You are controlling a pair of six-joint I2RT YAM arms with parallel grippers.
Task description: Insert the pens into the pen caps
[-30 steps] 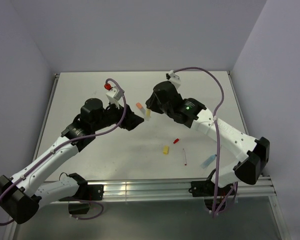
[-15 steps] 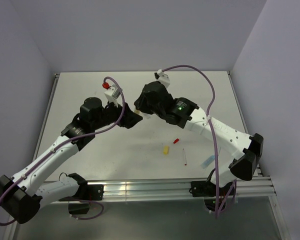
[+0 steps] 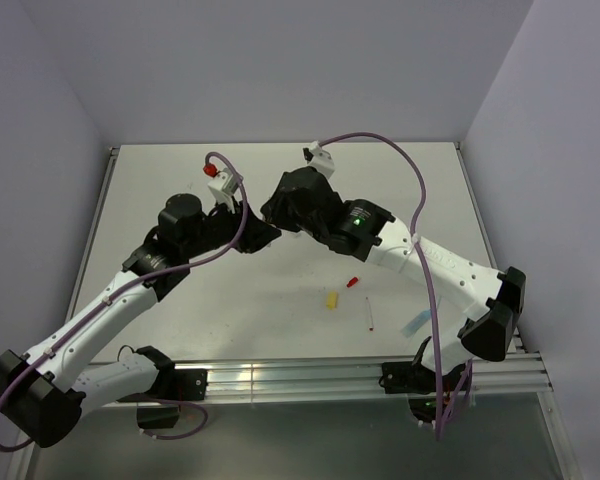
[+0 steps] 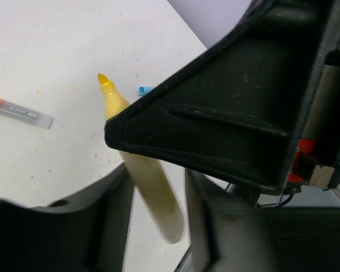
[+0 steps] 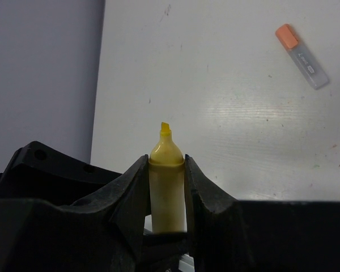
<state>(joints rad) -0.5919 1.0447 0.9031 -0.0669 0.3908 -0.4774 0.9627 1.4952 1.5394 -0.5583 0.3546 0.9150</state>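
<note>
Yellow pen point(image 5: 167, 192), chunky pale-yellow body, bare chisel tip, uncapped, is up off the table point(image 5: 243, 141), pinched just below the tip by the right gripper point(image 5: 165, 163). Left gripper point(image 4: 157, 177) jaws sit either side of its back end; can't tell if they're gripping.

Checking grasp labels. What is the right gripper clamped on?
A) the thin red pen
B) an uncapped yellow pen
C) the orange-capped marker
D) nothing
B: in the right wrist view, the right gripper has both fingers pressed against the sides of the yellow pen, whose bare chisel tip sticks out past them.
</note>
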